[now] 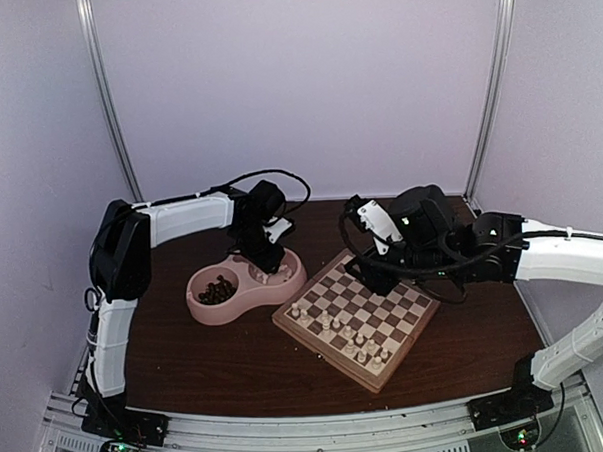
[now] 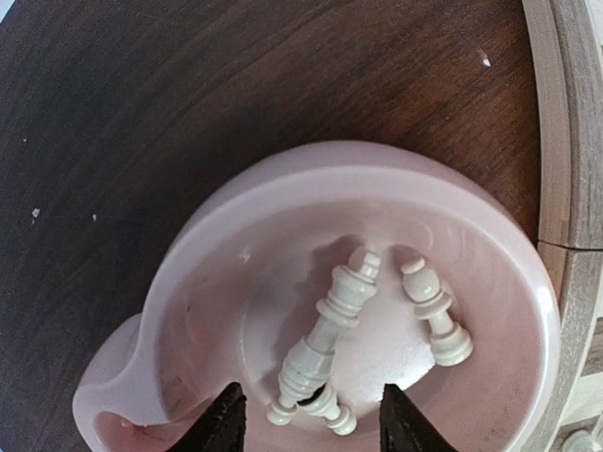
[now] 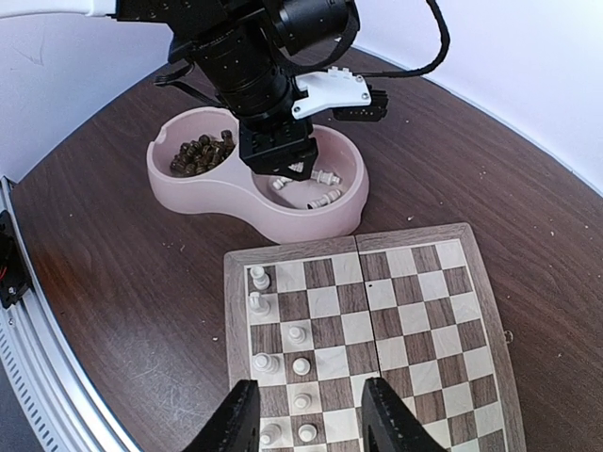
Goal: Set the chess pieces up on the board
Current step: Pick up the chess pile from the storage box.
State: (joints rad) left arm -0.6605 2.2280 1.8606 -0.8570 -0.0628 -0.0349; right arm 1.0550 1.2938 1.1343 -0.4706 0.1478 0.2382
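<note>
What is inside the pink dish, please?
The dish has two bowls. One holds a heap of dark pieces. The other holds several white pieces lying down, below the open left gripper. The gripper hides part of that bowl, so more may be there.

A robot test booth in a lab is showing here: plain pale walls [image 1: 305, 86] and metal poles [image 1: 111, 104] are enclosing a dark wooden bench [image 1: 217, 360], an aluminium rail [image 1: 290, 429] running along its near edge.

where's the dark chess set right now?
Top view, left of centre: the dark brown pieces are heaped in the left bowl of the pink dish, just left of the board.
</note>
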